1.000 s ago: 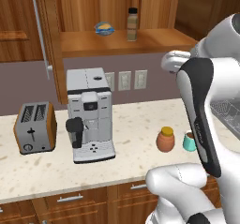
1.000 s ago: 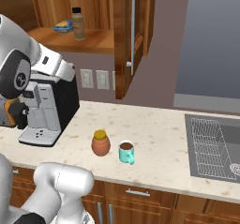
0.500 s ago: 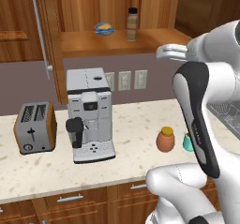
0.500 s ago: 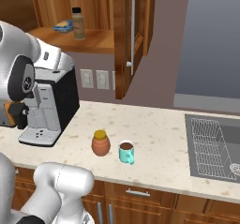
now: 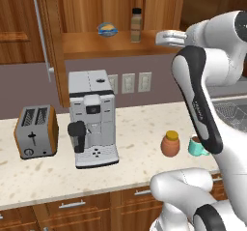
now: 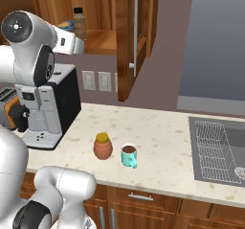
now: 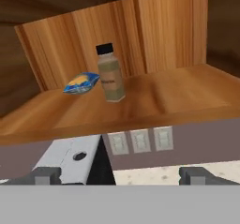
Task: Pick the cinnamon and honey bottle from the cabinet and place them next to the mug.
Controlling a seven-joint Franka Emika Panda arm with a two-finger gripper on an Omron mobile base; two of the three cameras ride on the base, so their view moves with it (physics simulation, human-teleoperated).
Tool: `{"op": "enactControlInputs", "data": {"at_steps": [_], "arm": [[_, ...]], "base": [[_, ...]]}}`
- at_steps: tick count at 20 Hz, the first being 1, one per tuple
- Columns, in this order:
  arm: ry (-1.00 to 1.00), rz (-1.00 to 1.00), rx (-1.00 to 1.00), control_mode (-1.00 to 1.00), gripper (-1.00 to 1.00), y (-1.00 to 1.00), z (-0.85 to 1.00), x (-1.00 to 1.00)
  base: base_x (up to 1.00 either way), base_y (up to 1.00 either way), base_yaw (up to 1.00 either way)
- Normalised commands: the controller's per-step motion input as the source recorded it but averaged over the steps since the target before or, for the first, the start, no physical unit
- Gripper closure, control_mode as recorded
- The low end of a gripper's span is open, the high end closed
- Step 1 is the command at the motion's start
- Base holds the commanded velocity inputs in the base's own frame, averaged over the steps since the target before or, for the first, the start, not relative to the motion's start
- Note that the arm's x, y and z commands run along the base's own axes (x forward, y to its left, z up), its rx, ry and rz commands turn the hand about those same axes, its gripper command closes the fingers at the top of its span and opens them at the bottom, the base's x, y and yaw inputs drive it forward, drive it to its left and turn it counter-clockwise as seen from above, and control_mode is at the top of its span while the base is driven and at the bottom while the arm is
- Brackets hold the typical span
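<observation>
The cinnamon [image 5: 137, 24] [image 6: 79, 23] [image 7: 110, 73], a slim black-capped bottle, stands upright on the cabinet's [image 5: 91, 45] open shelf board. My gripper [image 5: 159, 37] [image 6: 79, 46] [image 7: 119, 176] hovers level with the shelf edge, just right of and short of the bottle. It is open, its fingertips [image 7: 47, 175] wide apart with nothing between them. Down on the counter, the orange honey bottle [image 5: 170, 143] [image 6: 102, 146] stands right beside the teal mug [image 5: 197, 146] [image 6: 128, 155], which holds dark liquid.
A blue snack bag [image 5: 107, 29] [image 7: 80, 83] lies on the shelf left of the cinnamon. A coffee machine [image 5: 91, 119] and a toaster [image 5: 34, 138] stand on the counter below. The open cabinet door [image 6: 134, 31] hangs to the right; a sink [image 6: 220, 151] lies further right.
The arm has risen, and the hand has moved up and in toward the shelf edge near the cinnamon. The honey bottle and mug have stayed put.
</observation>
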Motion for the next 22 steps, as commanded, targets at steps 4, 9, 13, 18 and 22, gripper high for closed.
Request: {"op": "enactControlInputs", "data": {"at_steps": [4, 9, 13, 18, 22], "arm": [[0.0, 0.01, -0.01, -1.0, -1.0, 0.03, 0.06, 0.76], [0.0, 0.0, -0.03, -1.0, -1.0, 0.09, -0.12, 0.72], [-0.03, 0.0, -0.04, -1.0, -1.0, 0.24, -0.05, 0.44], [-0.04, 0.0, -0.06, -1.0, -1.0, 0.32, 0.02, 0.25], [-0.01, 0.0, -0.05, -1.0, -1.0, 0.14, 0.03, 0.05]], "base": [[0.0, 0.0, 0.0], [0.0, 0.0, 0.0], [0.0, 0.0, 0.0], [0.0, 0.0, 0.0], [0.0, 0.0, 0.0]]}}
